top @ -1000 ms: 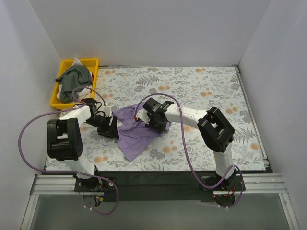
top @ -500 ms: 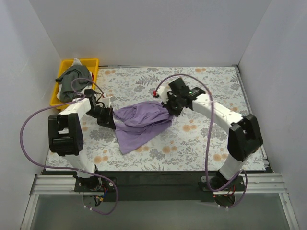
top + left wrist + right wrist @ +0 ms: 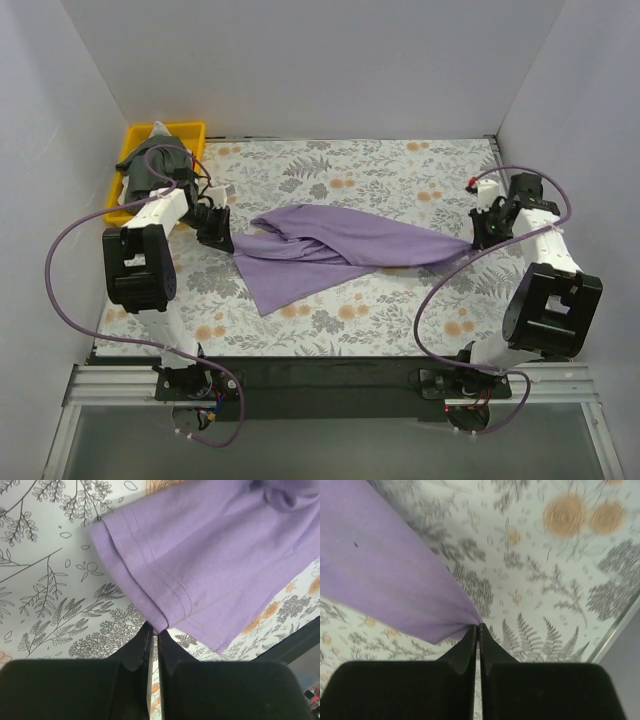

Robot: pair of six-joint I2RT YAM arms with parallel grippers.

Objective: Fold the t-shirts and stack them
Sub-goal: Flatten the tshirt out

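Observation:
A lilac-purple t-shirt [image 3: 340, 245] is stretched across the middle of the flowered table between my two arms. At its left end my left gripper [image 3: 222, 238] is shut on a hemmed edge of the shirt [image 3: 165, 575], pinched at the fingertips [image 3: 156, 630]. At the far right my right gripper [image 3: 478, 238] is shut on the other end, where the cloth [image 3: 385, 580] gathers into a point at the tips [image 3: 478, 626]. A flap of the shirt hangs towards the near edge at the left. A dark grey-green t-shirt [image 3: 150, 170] lies crumpled in the yellow tray [image 3: 192, 130].
The yellow tray stands in the far left corner against the white wall, with something white under the dark shirt. White walls close the table on three sides. A metal rail [image 3: 615, 630] edges the table's right side close to my right gripper.
My right gripper has carried its end of the lilac shirt from the table's middle to the far right, pulling the bunched cloth out long. My left gripper closed on the left end and moved slightly back.

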